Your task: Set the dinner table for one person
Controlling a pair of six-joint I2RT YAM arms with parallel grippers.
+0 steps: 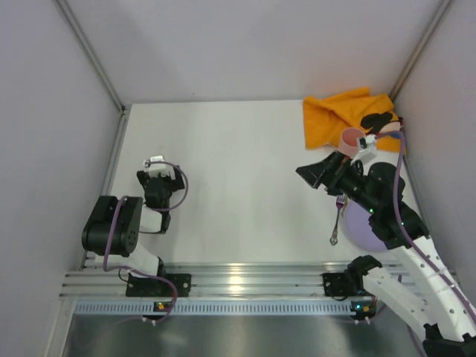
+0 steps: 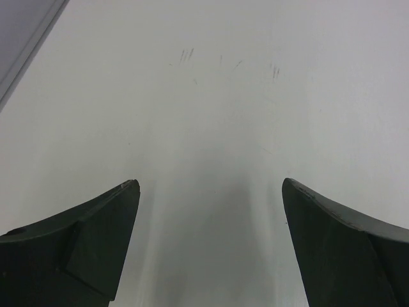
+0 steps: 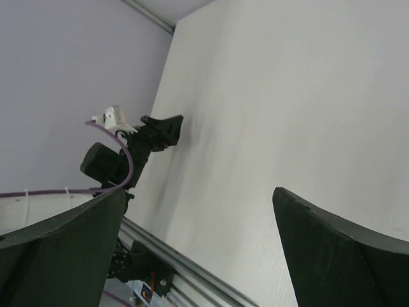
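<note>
Hanging just above the dinner table with jaws spread as wide as they go and nothing in them: left gripper. Only bare white top between and ahead of those jaws. Same for the right gripper: jaws wide apart, holding nothing, aimed across the table at the other arm.

Behind the right jaws, half hidden under that arm: one purple plate. Just beside it, one small fork. Further back behind the jaws, one pink cup. Past the cup, in the far corner, one orange cloth, all crumpled.

Looks like the very start, with nothing laid out yet. Probably cloth first: turn the right jaws round to the corner, pinch one edge, pull it to the middle, spread it flat. Then plate, cup and cutlery on top.
</note>
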